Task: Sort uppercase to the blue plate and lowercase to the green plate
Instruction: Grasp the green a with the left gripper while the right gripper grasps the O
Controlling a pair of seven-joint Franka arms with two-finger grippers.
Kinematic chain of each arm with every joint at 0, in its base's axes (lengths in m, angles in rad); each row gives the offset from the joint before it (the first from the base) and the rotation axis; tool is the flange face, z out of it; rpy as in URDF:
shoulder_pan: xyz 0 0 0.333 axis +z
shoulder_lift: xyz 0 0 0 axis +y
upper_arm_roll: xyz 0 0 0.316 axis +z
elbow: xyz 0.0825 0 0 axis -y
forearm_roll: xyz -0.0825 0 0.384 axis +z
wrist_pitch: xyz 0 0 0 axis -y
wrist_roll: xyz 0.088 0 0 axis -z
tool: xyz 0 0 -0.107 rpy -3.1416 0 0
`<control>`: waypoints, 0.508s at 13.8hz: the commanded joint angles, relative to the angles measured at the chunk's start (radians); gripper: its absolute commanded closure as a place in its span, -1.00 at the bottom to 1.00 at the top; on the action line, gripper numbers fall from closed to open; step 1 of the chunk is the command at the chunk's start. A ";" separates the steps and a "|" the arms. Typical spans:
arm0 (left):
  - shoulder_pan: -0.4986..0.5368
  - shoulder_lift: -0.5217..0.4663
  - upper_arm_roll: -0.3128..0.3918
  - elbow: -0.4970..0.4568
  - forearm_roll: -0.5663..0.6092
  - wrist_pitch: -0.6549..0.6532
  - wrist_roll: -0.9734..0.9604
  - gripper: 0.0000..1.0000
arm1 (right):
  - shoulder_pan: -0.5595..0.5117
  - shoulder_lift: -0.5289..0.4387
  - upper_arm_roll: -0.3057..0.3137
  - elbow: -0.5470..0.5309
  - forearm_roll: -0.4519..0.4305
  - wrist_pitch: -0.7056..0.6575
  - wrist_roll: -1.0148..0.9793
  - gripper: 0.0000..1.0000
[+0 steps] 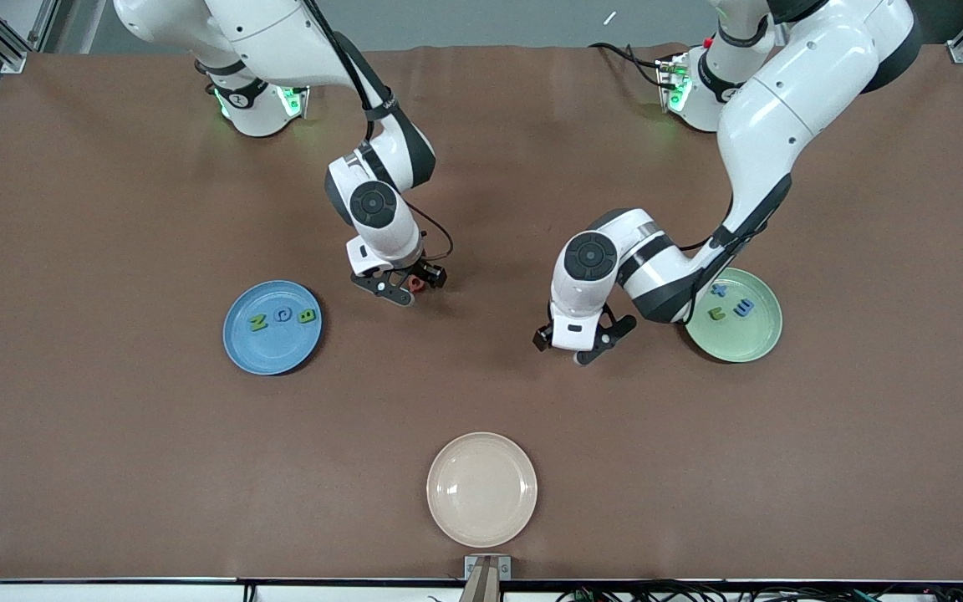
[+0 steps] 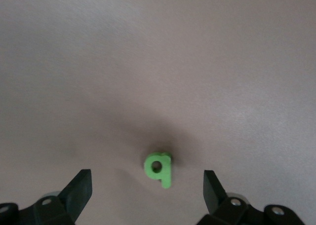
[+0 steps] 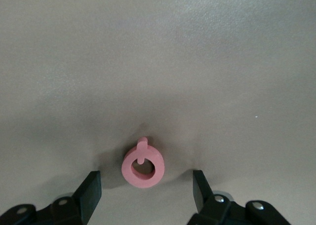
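since both letters lie flat on the table, the right gripper (image 3: 146, 188) straddles the pink q (image 3: 142, 166) unclenched, and the left gripper (image 2: 147, 186) spreads around the green q (image 2: 159, 168).

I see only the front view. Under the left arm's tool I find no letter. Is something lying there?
Observer: Yes. The left wrist view shows a small green foam lowercase q lying flat on the brown table, below the left tool.
Operator: Do the fingers touch it?
Observer: No. The tool is open, with one finger on each side and both clearly apart from the letter.
Operator: And the right tool?
Observer: The right tool is open over the pink foam capital Q. Its fingers are on either side of the letter without contact.
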 commanded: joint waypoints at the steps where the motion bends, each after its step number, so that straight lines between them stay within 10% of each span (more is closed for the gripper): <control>1: -0.018 0.010 0.017 0.022 -0.017 0.023 -0.005 -0.82 | 0.014 0.000 -0.017 -0.015 0.002 0.016 0.013 -0.63; 7: -0.018 0.027 0.023 0.024 -0.009 0.025 -0.005 -0.39 | 0.014 0.006 -0.028 -0.012 -0.019 0.019 0.013 -0.55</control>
